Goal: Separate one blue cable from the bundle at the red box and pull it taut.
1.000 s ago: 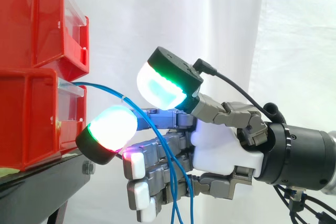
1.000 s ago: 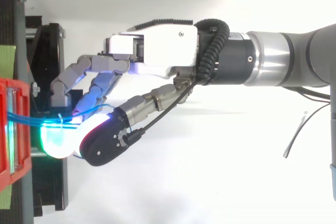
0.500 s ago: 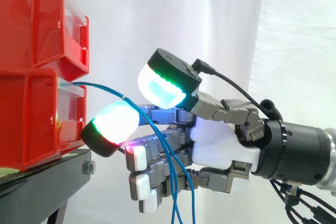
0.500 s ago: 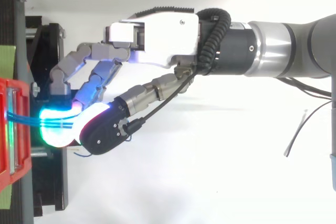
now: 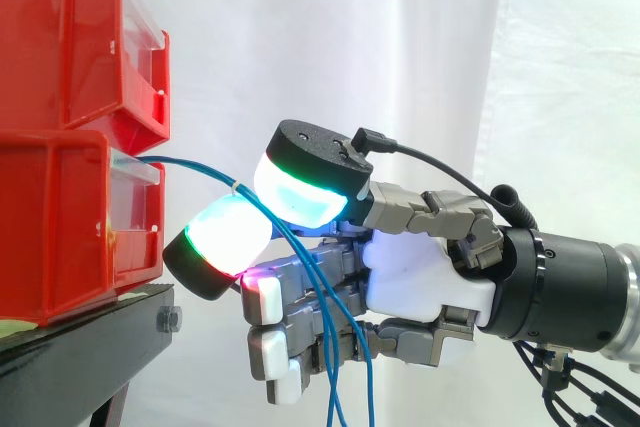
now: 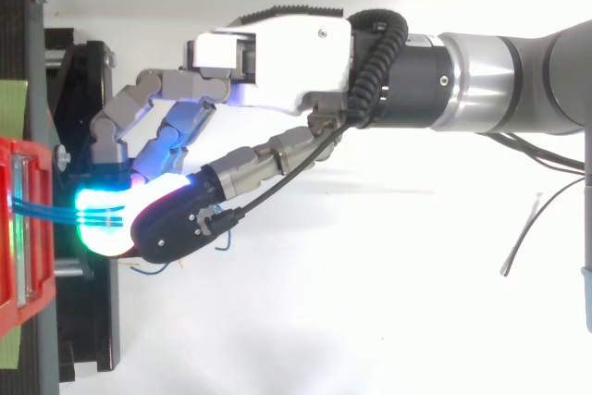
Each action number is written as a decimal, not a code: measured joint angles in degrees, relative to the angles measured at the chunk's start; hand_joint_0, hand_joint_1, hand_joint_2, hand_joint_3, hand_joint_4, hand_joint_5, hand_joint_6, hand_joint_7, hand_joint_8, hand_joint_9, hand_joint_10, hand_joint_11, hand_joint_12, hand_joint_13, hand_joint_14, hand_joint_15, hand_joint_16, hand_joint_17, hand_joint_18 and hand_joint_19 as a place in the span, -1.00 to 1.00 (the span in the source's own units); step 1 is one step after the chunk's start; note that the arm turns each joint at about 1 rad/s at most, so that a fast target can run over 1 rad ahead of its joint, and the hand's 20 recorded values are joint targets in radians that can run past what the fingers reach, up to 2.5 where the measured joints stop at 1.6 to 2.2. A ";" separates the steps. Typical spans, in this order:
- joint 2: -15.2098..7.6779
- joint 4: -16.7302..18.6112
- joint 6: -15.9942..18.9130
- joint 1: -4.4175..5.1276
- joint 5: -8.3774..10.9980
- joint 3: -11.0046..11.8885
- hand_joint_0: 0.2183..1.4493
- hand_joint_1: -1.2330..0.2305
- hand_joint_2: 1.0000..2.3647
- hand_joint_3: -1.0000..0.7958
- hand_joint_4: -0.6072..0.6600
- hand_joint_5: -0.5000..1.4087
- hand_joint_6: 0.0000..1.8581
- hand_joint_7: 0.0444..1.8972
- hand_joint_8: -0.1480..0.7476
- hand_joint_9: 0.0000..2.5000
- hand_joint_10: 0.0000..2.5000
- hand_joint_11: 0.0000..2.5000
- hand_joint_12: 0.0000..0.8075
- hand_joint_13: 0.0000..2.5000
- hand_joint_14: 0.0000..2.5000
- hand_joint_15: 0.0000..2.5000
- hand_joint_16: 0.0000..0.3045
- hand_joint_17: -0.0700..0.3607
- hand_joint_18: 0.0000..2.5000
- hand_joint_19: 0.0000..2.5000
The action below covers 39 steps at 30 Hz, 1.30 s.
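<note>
The upper glowing pad has dropped toward the lower one over the last second, so the gap that stood open between them is now nearly gone. The hand (image 5: 420, 272) has also slid a little away from the red box (image 5: 60, 217). Its fingers (image 5: 225, 239) are therefore pinched together on the blue bundle (image 6: 42, 213), which leaves the front of the lower box, arcs over to a small pale tie, passes between the two pads and then hangs down in front of the other curled fingers.

From above, several strands run side by side from the box into the glow of the pads (how many are actually caught between them I cannot tell). That matters: the grasp seems made, but the separating is not clearly done. The stretch between box and pads is bowed, not straight, so the pull has hardly begun. If more than one strand is trapped, drawing back would tighten the whole bundle.
</note>
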 measured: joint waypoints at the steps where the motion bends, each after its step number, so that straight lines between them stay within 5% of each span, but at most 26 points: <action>1: 0.00 -0.01 0.00 0.00 -0.01 0.00 -0.37 -0.24 -0.98 -0.07 0.07 -0.68 -0.02 -0.25 -0.05 -0.23 -0.98 -0.30 -0.11 -0.19 -0.98 -0.49 -0.60 -0.04 -0.31 -0.42; 18: -0.01 0.03 -0.18 0.03 -0.03 0.03 -0.35 -0.30 -0.97 -0.13 0.02 -0.68 -0.01 -0.26 -0.09 -0.23 -0.98 -0.27 -0.15 -0.19 -0.98 -0.47 -0.63 -0.09 -0.31 -0.41; 30: 0.01 -0.02 0.01 0.24 0.01 0.06 -0.48 -0.09 -1.00 -0.44 0.11 -0.66 -0.05 -0.23 -0.04 -0.15 -0.98 -0.27 -0.10 -0.17 -0.98 -0.47 -0.61 -0.06 -0.29 -0.40; 39: 0.01 0.02 0.08 0.35 0.13 0.07 -0.36 -0.34 -0.97 -0.17 -0.02 -0.65 -0.02 -0.14 -0.07 -0.14 -0.98 -0.23 -0.13 -0.17 -0.98 -0.47 -0.64 -0.10 -0.28 -0.41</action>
